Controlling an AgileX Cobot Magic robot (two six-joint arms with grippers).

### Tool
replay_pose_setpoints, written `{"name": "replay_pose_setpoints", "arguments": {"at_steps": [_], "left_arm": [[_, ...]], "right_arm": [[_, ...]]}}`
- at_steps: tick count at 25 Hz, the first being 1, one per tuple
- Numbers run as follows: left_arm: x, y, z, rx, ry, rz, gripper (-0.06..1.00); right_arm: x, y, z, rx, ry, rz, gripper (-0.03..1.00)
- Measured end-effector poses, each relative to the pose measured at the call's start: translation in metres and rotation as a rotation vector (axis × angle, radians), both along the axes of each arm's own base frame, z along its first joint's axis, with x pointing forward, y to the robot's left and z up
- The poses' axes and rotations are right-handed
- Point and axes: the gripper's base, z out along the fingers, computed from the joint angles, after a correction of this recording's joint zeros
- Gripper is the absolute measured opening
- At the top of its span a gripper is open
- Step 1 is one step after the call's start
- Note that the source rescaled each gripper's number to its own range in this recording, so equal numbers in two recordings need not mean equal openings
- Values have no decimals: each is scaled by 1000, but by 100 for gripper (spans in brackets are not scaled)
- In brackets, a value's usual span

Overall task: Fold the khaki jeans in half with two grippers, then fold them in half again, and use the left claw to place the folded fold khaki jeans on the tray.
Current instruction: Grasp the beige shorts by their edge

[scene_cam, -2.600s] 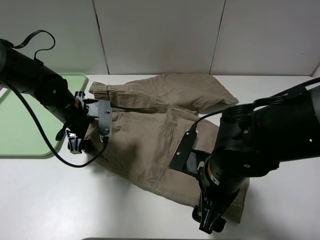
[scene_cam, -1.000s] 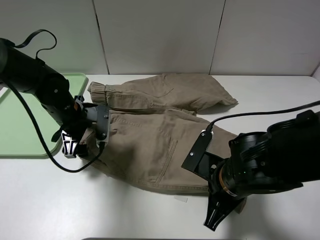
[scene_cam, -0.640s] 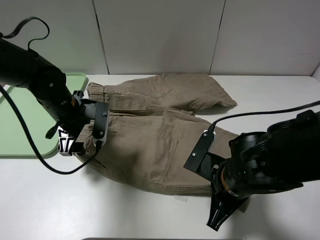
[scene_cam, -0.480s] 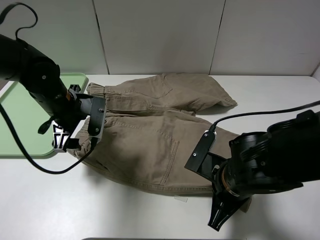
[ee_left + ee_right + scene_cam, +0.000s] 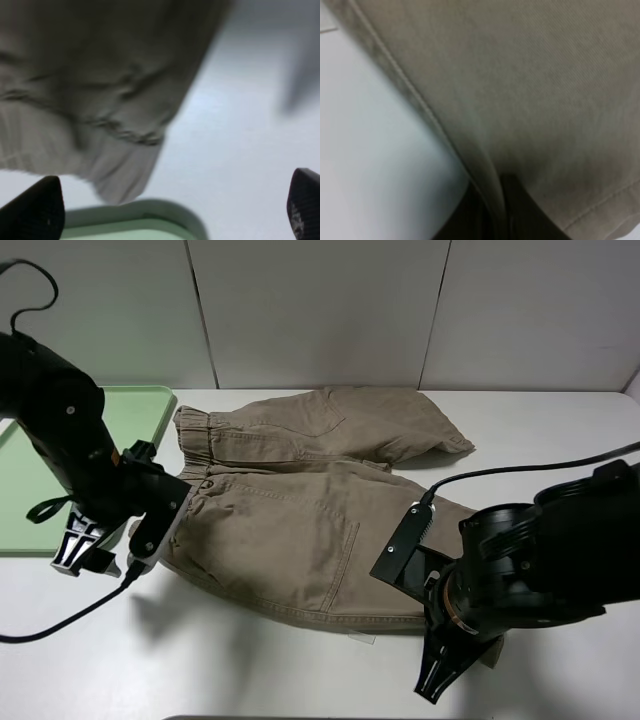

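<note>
**White tabletop: right claw on the hem, left claw clear**

White table [image 5: 300, 680] carries the khaki jeans [image 5: 310, 510], spread flat at its middle, waistband toward the mint-green tray [image 5: 150, 405]. The left gripper [image 5: 105, 550] hovers just beside the waistband corner near the tray's edge, jaws wide, not touching cloth. The right gripper [image 5: 432, 685] sits at the near leg hem, its fingers pinched narrow on the fabric edge. A small white label [image 5: 362, 638] shows under that hem, too small to read.
</note>
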Motion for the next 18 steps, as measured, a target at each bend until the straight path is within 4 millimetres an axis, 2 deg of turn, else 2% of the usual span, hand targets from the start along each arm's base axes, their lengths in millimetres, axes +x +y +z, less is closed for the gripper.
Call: {"name": "replay_pose_setpoints", "arguments": {"at_steps": [3, 8, 18], "left_arm": [[-3, 2, -8, -10, -31, -8, 92], [3, 0, -8, -46, -109, 35, 88], [8, 1, -26, -47, -103, 50, 87]], "right_arm": [[0, 0, 0, 1, 1, -3, 8], [0, 0, 0, 5, 2, -4, 8], [0, 2, 0, 27, 4, -8, 8]]}}
